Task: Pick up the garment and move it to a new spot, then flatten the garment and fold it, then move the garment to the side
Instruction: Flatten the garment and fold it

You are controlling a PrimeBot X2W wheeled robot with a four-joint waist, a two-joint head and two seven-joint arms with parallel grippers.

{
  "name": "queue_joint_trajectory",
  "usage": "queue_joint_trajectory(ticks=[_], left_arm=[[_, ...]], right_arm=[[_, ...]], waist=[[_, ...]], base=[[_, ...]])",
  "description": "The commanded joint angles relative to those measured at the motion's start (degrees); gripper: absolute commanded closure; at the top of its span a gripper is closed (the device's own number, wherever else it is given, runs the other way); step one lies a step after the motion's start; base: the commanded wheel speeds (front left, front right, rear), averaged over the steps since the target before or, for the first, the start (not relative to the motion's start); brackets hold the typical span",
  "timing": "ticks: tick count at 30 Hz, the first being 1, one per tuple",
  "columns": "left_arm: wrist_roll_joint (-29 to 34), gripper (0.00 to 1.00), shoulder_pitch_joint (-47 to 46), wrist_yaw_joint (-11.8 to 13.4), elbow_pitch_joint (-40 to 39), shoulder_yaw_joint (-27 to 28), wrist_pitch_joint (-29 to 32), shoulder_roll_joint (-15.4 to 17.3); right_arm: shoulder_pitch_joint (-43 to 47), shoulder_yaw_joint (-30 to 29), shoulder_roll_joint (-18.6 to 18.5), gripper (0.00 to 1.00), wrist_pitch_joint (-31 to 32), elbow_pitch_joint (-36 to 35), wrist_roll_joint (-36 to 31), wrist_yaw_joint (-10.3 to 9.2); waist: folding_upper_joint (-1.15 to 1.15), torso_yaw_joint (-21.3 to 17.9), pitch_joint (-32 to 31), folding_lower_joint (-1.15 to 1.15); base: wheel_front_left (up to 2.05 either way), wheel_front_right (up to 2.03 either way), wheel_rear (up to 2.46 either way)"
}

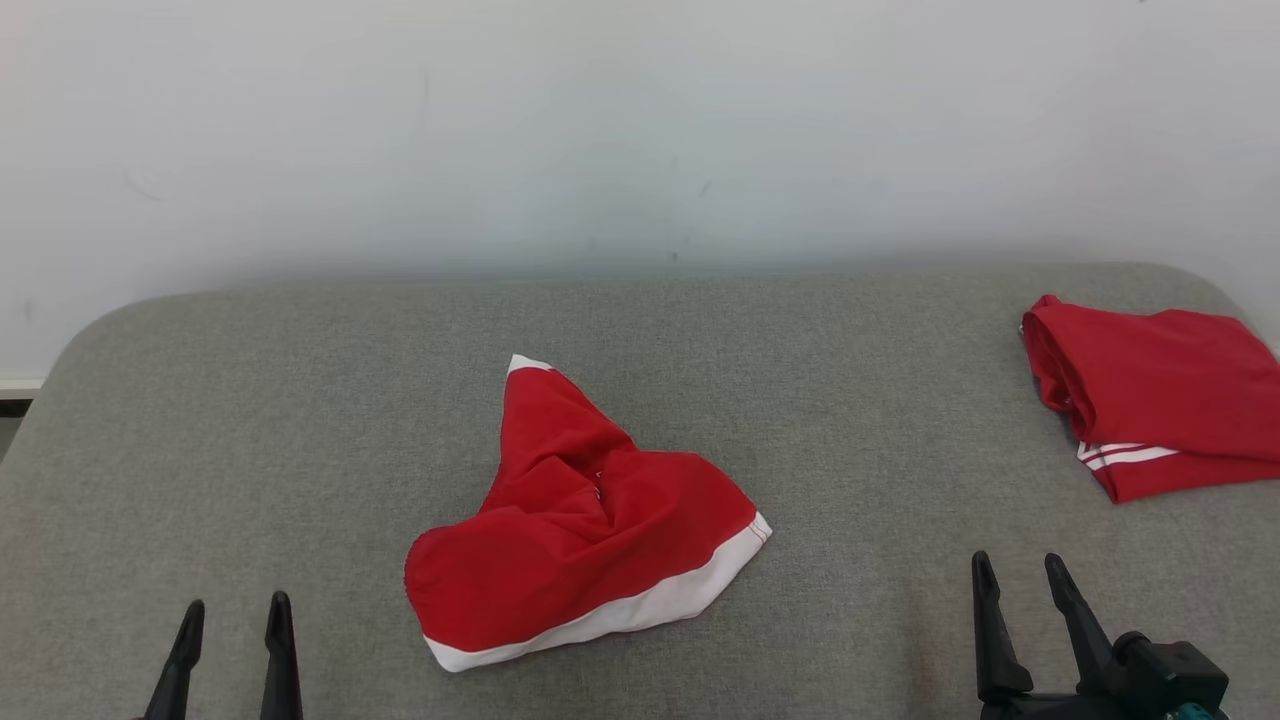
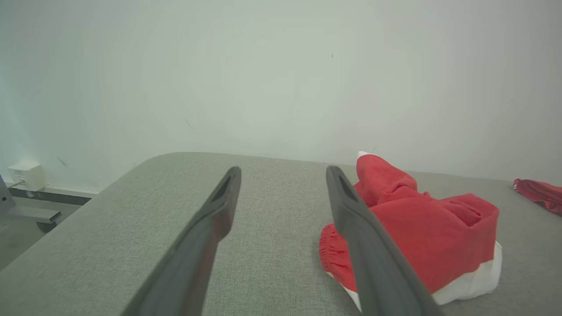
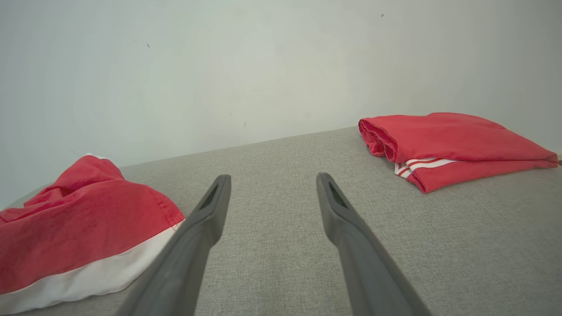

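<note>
A crumpled red garment [image 1: 580,520] with a white hem lies in a heap on the middle of the grey table [image 1: 300,400]. It also shows as the red garment [image 2: 430,237] right of my left fingers and the red garment [image 3: 79,228] at the left of the right wrist view. My left gripper [image 1: 236,612] stands open near the front edge, left of the heap and apart from it, nothing between its fingers. My right gripper [image 1: 1018,568] stands open at the lower right, also empty. In the wrist views, left gripper [image 2: 283,172] and right gripper [image 3: 273,178] point across bare cloth.
A second red piece, folded, with white stripes [image 1: 1150,400] lies at the table's far right edge, seen as the folded piece [image 3: 448,147] ahead and right of my right gripper. A pale wall [image 1: 640,130] stands behind. A white box [image 2: 26,174] sits on the floor trim beyond the left end.
</note>
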Motion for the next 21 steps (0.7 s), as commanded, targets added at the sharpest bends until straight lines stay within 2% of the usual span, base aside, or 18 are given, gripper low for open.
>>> queue_joint_trajectory(ticks=[1, 13, 21], left_arm=[[0.08, 0.00, 1.04, -0.29, 0.28, 0.66, -0.16, -0.58], [1.86, 0.00, 0.77, -0.88, 3.00, 1.04, -0.16, -2.50], [1.59, 0.00, -1.45, -0.91, 2.82, -1.27, -0.16, -1.93]], right_arm=[[0.27, 0.21, -0.01, 0.00, -0.05, -0.07, -0.13, -0.15], [1.04, 1.53, -0.24, 0.00, 0.42, 0.81, 0.58, -0.15], [-2.89, 5.59, -1.98, 0.00, 1.78, 3.46, 0.34, -0.15]], waist=[[0.00, 0.16, -0.15, 0.00], [0.00, 0.51, 0.00, 0.00], [0.00, 3.49, 0.78, 0.00]], base=[[0.00, 0.00, 0.00], [0.00, 0.00, 0.00], [0.00, 0.00, 0.00]])
